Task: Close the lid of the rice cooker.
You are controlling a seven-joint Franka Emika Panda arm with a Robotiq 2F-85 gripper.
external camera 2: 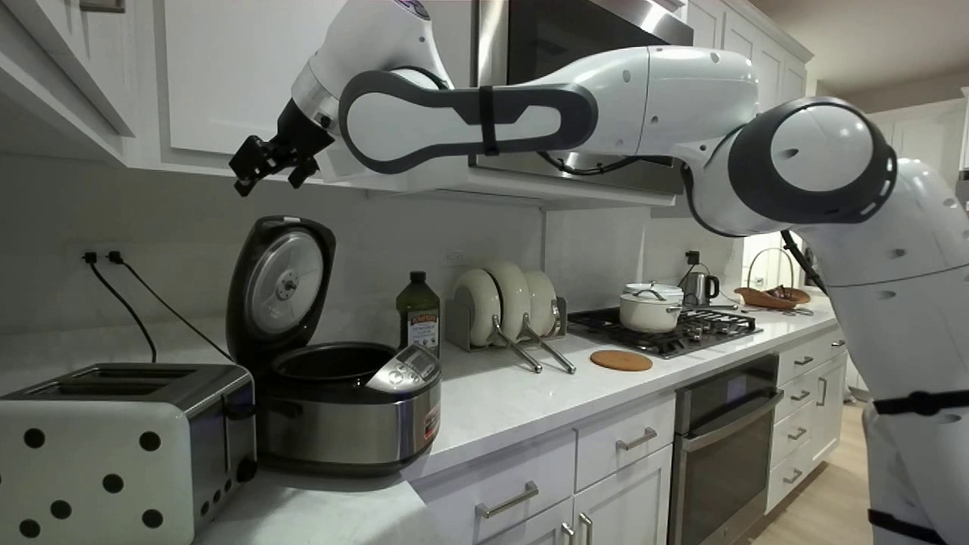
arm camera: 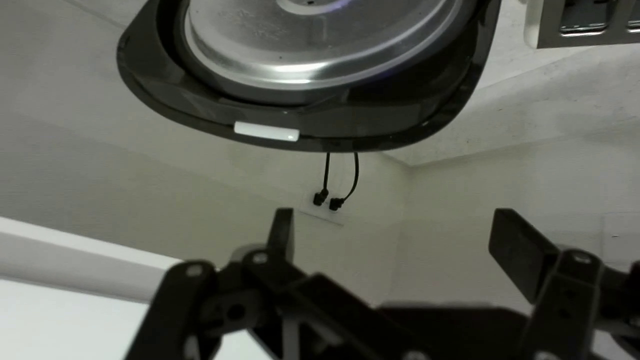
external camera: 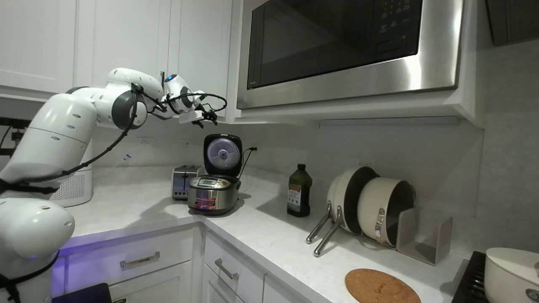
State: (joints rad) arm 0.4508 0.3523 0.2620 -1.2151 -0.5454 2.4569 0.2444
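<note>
The lid (external camera 2: 286, 281) stands swung up at the rear of the rice cooker (external camera 2: 348, 435), left of centre in an exterior view. It is close to upright, its silvery inner face turned toward the open bowl. The cooker sits on the counter (external camera: 261, 229), near a toaster (external camera 2: 91, 462) at the lower left of that frame. The tool (external camera 2: 271, 180) hangs at the upper left; in both exterior views the lid lies below it, with a gap between.

In the wrist view the free edge, with its pale tab (arm camera: 266, 131), crosses the upper middle. The fingers (arm camera: 520, 255) stand wide apart, lower down, with only the wall (arm camera: 445, 205) and two black plugs (arm camera: 336, 204) showing between them; nothing is held.

The move turns on which side of that edge the fingertips come down. The wrist view looks onto the inner face, whereas closing seems to call for contact on the outer one. I judge the tool should reach over, dip behind, then bring the lid forward and down. Whether the tips are past the edge I cannot tell; dropping short could press the lid backward against its hinge.
</note>
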